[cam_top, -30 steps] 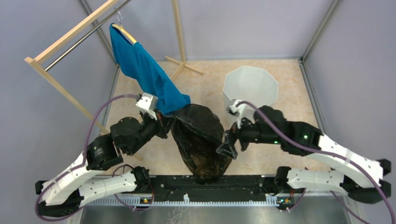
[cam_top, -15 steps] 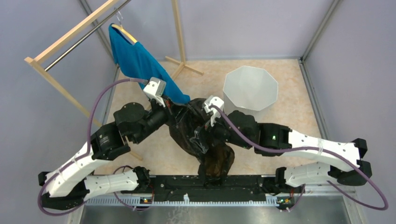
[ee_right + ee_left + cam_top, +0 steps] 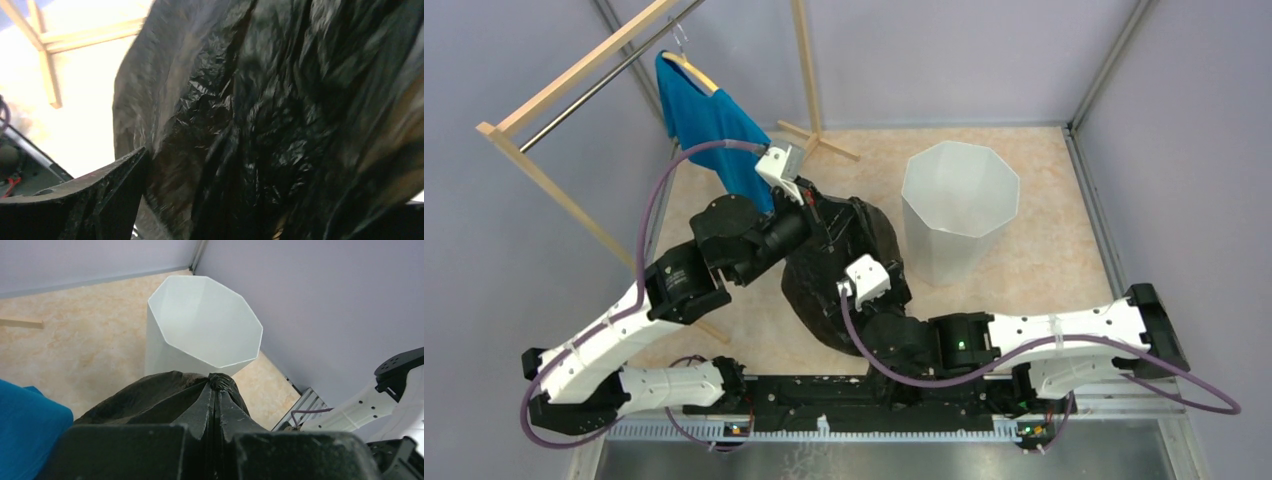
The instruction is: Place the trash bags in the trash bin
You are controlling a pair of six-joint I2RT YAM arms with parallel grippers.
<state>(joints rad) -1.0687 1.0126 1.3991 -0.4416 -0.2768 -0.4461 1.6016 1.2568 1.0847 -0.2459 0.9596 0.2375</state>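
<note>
The black crinkled trash bag [image 3: 876, 240] hangs in the middle of the floor, just left of the frosted-white faceted trash bin [image 3: 959, 200]. My left gripper [image 3: 821, 213] is shut on the bag's gathered top; in the left wrist view the pinched film [image 3: 175, 395] bunches at the left gripper's tips [image 3: 216, 386], with the open bin [image 3: 202, 322] beyond. My right gripper [image 3: 849, 300] sits low against the near side of the bag. In the right wrist view the right gripper [image 3: 270, 190] has its jaws wide apart, and the bag [image 3: 280, 100] fills the space between them.
A blue T-shirt [image 3: 709, 120] hangs from a wooden rack [image 3: 574, 75] at the back left, close behind my left wrist; it also shows in the left wrist view [image 3: 27, 415]. Grey walls enclose the floor. The arm bases and a rail [image 3: 824, 400] run along the near edge.
My left gripper has carried the bag top up and back towards the bin. My right arm has swung left, from beside the bin to low against the bag.
</note>
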